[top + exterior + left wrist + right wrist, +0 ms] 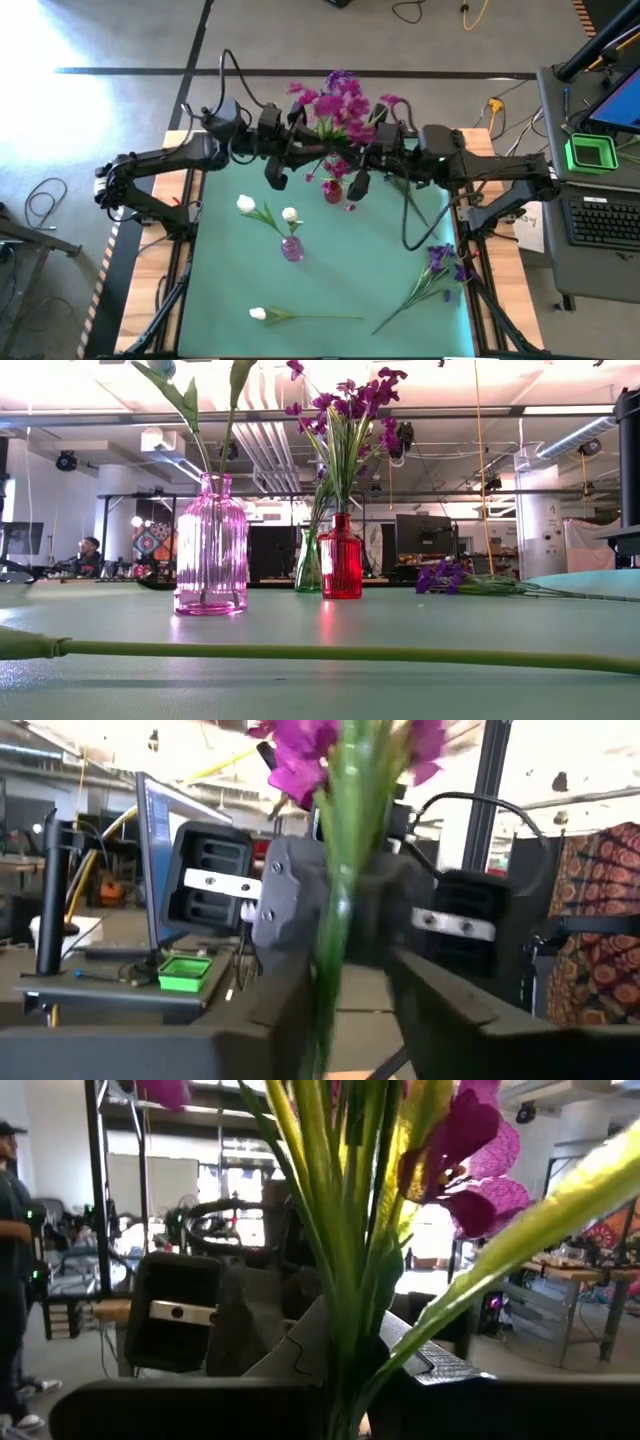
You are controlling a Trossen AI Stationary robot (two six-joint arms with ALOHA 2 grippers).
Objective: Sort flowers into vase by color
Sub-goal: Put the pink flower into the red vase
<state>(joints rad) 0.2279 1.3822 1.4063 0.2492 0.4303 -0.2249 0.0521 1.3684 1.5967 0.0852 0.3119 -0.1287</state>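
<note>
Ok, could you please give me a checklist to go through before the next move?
1. Right end effector holding the magenta flowers: ok, shut on the stems.
2. Left end effector clear of that bunch: not ok, the stems are still between its fingers.
3. Bunch lined up with the red vase: cannot tell, it is held high above the table.
4. All white flowers in the pink vase: not ok, one white flower lies on the table.
5. Purple flowers in a vase: not ok, lying on the table.

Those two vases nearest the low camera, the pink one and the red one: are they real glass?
Probably. The pink vase looks like ribbed clear tinted glass: stems and the background show through, with bright glints. The red vase is glossy and translucent, likewise glass-like, though clear plastic can't be excluded.
</note>
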